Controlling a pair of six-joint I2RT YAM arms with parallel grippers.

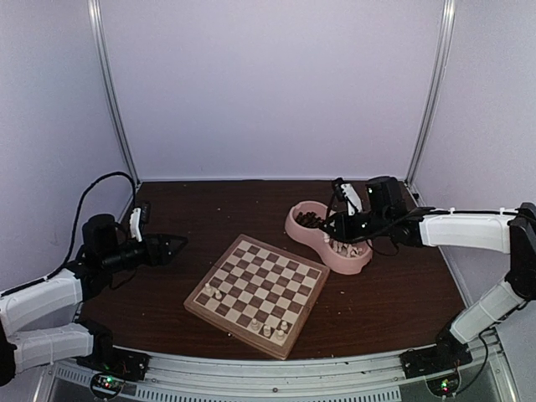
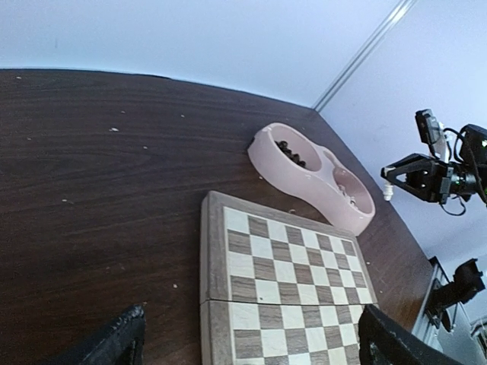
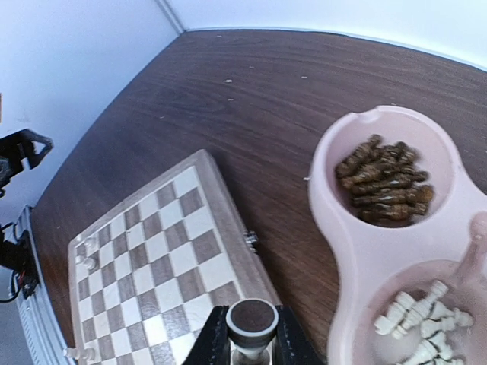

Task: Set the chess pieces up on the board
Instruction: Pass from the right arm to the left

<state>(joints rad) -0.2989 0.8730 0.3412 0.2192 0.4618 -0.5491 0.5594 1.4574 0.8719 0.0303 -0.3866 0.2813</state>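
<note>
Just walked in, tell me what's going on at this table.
Two robot arms are setting up the board. The right gripper is shut on one pale piece, held up near the pink bowl, which has dark pieces in one compartment and pale pieces in the other. A few placed pieces stand along the board's nearer edges. The left gripper hangs open and empty left of the board.

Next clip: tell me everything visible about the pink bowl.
The pink bowl is a pale, glossy, plastic-looking peanut shape with two round wells joined at a waist. One well holds dark brown pieces, the other cream chess pieces. It sits flat on the dark table, beside the board along its far right edge, not touching it.
</note>
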